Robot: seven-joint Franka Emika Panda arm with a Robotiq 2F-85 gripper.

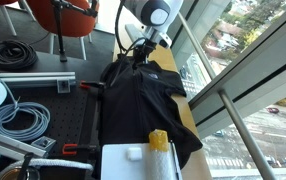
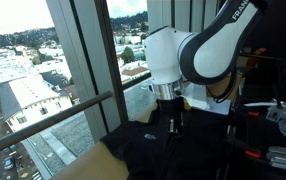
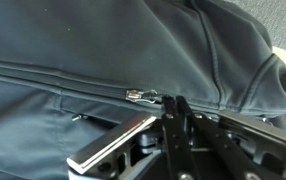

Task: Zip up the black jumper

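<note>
Holds gripper point(image 3: 173, 108), jaws narrow, at zip pull point(image 3: 138, 95) of black jumper point(image 1: 143, 100) spread on worktop point(image 1: 190, 112), right side by window point(image 1: 211, 60); risks slipping off tiny tab or bunching the fleece.

The black jumper point(image 3: 103, 60) is matt, soft cloth; its zip pull point(image 3: 138, 96) gleams metallic.

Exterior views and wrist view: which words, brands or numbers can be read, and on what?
"FRAN": white letters on the robot arm, cut off by the frame edge.
On the black jumper, any print is too small to read.
Wrist view: no text.
</note>
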